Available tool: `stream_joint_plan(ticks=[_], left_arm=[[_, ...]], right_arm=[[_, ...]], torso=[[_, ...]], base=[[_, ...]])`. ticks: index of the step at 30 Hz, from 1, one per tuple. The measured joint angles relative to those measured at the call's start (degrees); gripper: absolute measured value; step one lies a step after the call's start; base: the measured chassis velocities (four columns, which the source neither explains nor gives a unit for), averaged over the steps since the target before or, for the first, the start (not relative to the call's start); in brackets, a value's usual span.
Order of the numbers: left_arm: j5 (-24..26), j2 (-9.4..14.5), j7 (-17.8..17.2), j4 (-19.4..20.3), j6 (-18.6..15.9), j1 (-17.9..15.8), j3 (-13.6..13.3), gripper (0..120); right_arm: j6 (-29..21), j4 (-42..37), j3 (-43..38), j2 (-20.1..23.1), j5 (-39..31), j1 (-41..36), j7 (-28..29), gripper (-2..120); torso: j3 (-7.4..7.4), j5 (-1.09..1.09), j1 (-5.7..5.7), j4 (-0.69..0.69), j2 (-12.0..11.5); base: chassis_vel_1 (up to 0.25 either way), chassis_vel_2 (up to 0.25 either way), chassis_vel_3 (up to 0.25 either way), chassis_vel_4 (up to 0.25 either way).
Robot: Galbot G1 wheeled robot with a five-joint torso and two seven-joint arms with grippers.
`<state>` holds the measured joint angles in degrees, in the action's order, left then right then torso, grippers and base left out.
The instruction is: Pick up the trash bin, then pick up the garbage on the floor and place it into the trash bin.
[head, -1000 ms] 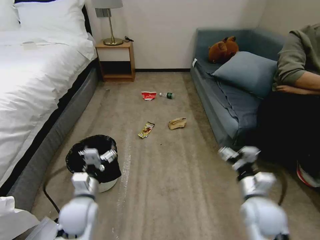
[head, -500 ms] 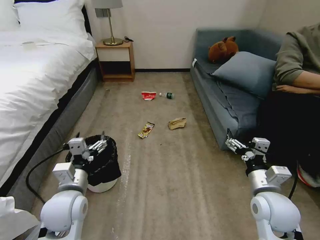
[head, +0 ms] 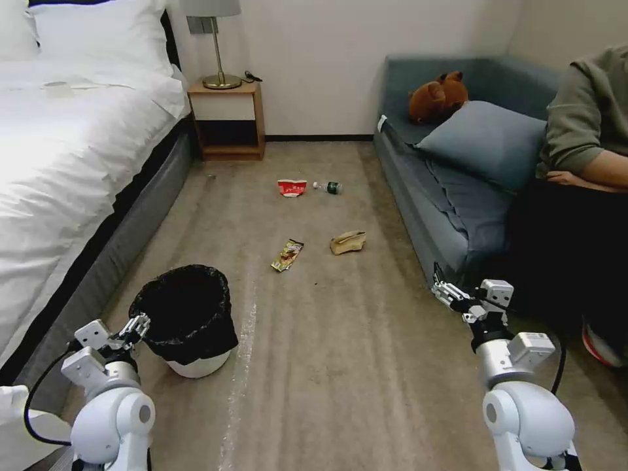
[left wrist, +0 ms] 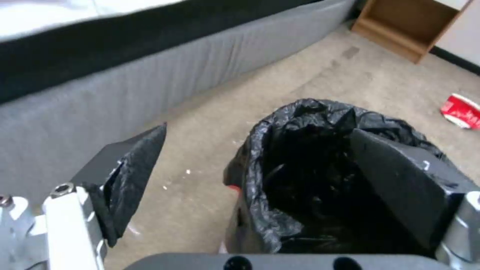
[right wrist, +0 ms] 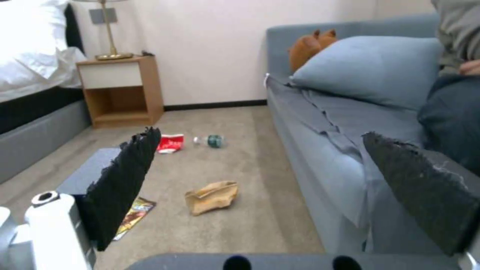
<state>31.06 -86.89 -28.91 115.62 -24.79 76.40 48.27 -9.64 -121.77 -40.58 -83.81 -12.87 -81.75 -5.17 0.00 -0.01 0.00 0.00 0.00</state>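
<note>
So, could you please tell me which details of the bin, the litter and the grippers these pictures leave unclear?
- Trash bin: in the head and left wrist views its bottom is lost in the dark liner, so any contents are hidden.
- Snack wrapper: partly covered by the right gripper's finger in the right wrist view.
- Bottle and cup: print too small to read.
- Left gripper: touching the bin rim or not, unclear.

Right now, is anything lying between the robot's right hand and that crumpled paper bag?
No. In the head view, only bare carpet lies between the open right hand and the paper bag.
</note>
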Motion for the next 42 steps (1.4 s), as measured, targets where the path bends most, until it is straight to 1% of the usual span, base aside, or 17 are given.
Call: stream_joint_plan(ticks=[2, 3, 6, 7, 9, 13, 16, 20, 22, 24, 28, 33, 35, 38, 39, 41, 42], left_arm=[[3.15, 0.04, -1.8, -1.14, -1.43, -2.86, 0.31, 98], [3.15, 0.04, -1.8, -1.14, -1.43, -2.86, 0.31, 98], [6.95, -0.12, -6.29, -3.01, -3.55, -6.48, 0.3, 97], [6.95, -0.12, -6.29, -3.01, -3.55, -6.48, 0.3, 97], [8.46, -0.26, -8.25, -3.82, -4.64, -7.58, 0.0, 97], [8.91, -0.47, -9.85, -4.77, -5.85, -8.14, -0.22, 97], [8.74, -0.52, -11.86, -7.66, -7.47, -9.73, -0.24, 98], [8.7, -0.49, -12.4, -9.11, -7.65, -10.66, -0.33, 98], [9.24, -0.52, -13.09, -11.85, -7.69, -12.41, -0.48, 98], [9.59, -0.53, -13.14, -12.9, -7.68, -12.94, -0.62, 98], [9.78, -0.69, -13.07, -14.68, -7.62, -13.61, -0.85, 97], [10.26, -0.91, -12.2, -18.18, -7.47, -15.07, -1.25, 97], [10.21, -0.83, -11.91, -18.94, -7.2, -15.39, -1.23, 94], [10.18, -0.77, -11.04, -20.04, -7.05, -15.72, -1.23, 80], [10.18, -0.77, -11.04, -20.04, -7.05, -15.72, -1.23, 80], [10.83, -0.82, -10.77, -20.22, -7.02, -15.58, -1.23, 68], [10.83, -0.82, -10.77, -20.22, -7.02, -15.58, -1.23, 68]], right_arm=[[0.46, 0.25, 0.0, 0.11, 0.01, 0.08, -0.38, 100], [0.46, 0.25, 0.0, 0.11, 0.01, 0.08, -0.38, 100], [0.82, 0.45, 0.24, 0.12, -0.19, 0.22, 0.21, 100], [0.82, 0.45, 0.24, 0.12, -0.19, 0.22, 0.21, 100], [0.82, 0.49, 0.26, 0.39, -0.27, 0.58, 0.36, 100], [0.78, 0.48, 0.22, 0.82, -0.49, 0.99, 0.46, 100], [0.83, 0.79, 0.15, 0.9, -0.7, 1.24, 0.48, 100], [1.13, 1.26, 0.4, 0.64, -0.7, 1.35, 0.48, 100], [1.63, 2.04, 1.02, 0.47, -0.55, 1.51, 0.44, 100], [1.68, 2.11, 1.21, 0.47, -0.3, 1.5, 0.38, 100], [1.78, 2.31, 1.41, 0.38, 0.59, 1.48, 0.05, 100], [2.19, 2.59, 2.19, 0.19, 1.27, 1.47, -0.22, 100], [2.26, 2.59, 2.27, 0.16, 1.36, 1.42, -0.35, 100], [2.65, 2.6, 2.32, 0.07, 1.66, 1.15, -0.63, 100], [2.65, 2.6, 2.32, 0.07, 1.66, 1.15, -0.63, 100], [3.09, 2.85, 2.32, 0.02, 1.76, 0.94, -0.74, 100], [3.09, 2.85, 2.32, 0.02, 1.76, 0.94, -0.74, 100]], torso=[[0.0, 0.02, 0.0, -0.01, 0.0], [0.0, 0.02, 0.0, -0.01, 0.0], [0.0, 0.02, 0.0, -0.01, 0.0], [0.0, 0.02, 0.0, -0.01, 0.0], [0.0, 0.01, 0.0, -0.01, 0.01], [0.0, 0.01, 0.0, -0.01, 0.01], [0.0, 0.0, 0.0, 0.0, 0.0], [0.0, 0.01, 0.0, 0.0, 0.0], [0.0, 0.01, 0.0, 0.0, 0.0], [0.0, 0.01, 0.0, -0.01, 0.0], [0.0, 0.0, 0.0, 0.0, 0.0], [0.0, 0.01, 0.0, 0.0, 0.0], [-0.01, 0.07, 0.0, 0.0, 0.01], [-0.02, 0.1, 0.0, 0.02, 0.02], [-0.02, 0.1, 0.0, 0.02, 0.02], [-0.03, 0.09, -0.01, 0.02, 0.02], [-0.03, 0.09, -0.01, 0.02, 0.02]], base=[[0.0, 0.0, 0.0, 0.0], [0.0, 0.0, 0.0, 0.0], [0.0, 0.0, 0.0, 0.0], [0.0, 0.0, 0.0, 0.0], [0.0, 0.0, 0.0, 0.0], [0.0, 0.0, 0.0, 0.0], [0.0, 0.0, 0.0, 0.0], [0.0, 0.0, 0.0, 0.0], [0.0, 0.0, 0.0, 0.0], [0.0, 0.0, 0.0, 0.0], [0.0, 0.0, 0.0, 0.0], [0.0, 0.0, 0.0, 0.0], [0.0, 0.0, 0.0, 0.0], [0.0, 0.0, 0.0, 0.0], [0.0, 0.0, 0.0, 0.0], [0.0, 0.0, 0.0, 0.0], [0.0, 0.0, 0.0, 0.0]])
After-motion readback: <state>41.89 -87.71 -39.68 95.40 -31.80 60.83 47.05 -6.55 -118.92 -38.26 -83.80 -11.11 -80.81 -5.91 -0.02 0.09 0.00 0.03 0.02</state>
